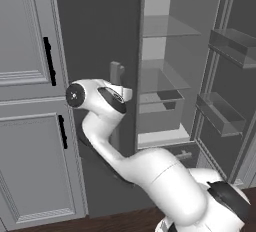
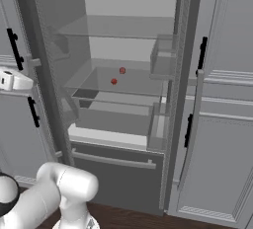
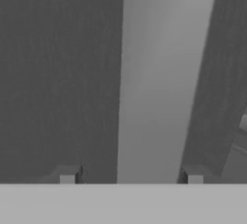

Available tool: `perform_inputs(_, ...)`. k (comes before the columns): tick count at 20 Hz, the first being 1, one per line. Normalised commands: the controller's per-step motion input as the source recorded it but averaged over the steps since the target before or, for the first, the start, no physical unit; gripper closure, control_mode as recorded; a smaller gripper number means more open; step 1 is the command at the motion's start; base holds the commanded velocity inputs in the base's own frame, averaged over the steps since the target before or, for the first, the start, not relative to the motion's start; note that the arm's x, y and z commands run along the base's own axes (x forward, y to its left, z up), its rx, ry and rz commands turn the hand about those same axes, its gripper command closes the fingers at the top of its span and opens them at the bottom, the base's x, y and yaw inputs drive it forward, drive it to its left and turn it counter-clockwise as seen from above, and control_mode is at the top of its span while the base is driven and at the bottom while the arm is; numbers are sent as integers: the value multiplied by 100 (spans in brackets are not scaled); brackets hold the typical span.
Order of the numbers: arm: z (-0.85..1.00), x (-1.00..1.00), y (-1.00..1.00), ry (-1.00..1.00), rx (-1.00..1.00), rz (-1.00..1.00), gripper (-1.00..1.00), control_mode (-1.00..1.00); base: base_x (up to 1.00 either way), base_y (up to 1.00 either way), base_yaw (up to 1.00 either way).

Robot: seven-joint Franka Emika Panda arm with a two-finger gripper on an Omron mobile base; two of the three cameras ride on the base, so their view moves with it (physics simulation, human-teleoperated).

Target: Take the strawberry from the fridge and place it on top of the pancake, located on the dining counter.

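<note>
The fridge [image 2: 118, 171] stands with both doors swung open, showing a pale inside with clear shelves. Two small red items [image 2: 122, 70] [image 2: 114, 81] lie on a middle shelf; they are too small to tell which is the strawberry. My gripper [image 3: 131, 175] is at the left door's pale bar handle [image 3: 154, 83]. Its fingers [image 3: 67, 175] stand apart on either side of the bar, open and gripping nothing. From the left base view the hand [image 1: 120, 88] sits against that dark door [image 1: 95, 26]. The pancake and the dining counter are out of view.
Light grey panelled cabinets with black handles flank the fridge [image 1: 30, 101] [image 2: 222, 124]. The right door [image 1: 225, 76] carries clear bins. The bottom drawer [image 2: 111, 161] is shut. Dark wood floor lies below.
</note>
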Motion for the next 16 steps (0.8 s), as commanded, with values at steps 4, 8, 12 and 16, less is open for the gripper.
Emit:
perform_inputs(4, -6, -49, 39, 0, 0, -1, -100, -100, 0, 0, 0)
perform_inputs(8, 0, -97, -13, 3, 12, 8, -100, -100, 0, 0, 0)
perform_inputs(12, 1, -83, -54, 14, 33, 6, -100, -100, 0, 0, 0)
perform_inputs(16, -8, -43, -99, 24, 57, 0, -100, -100, 0, 0, 0)
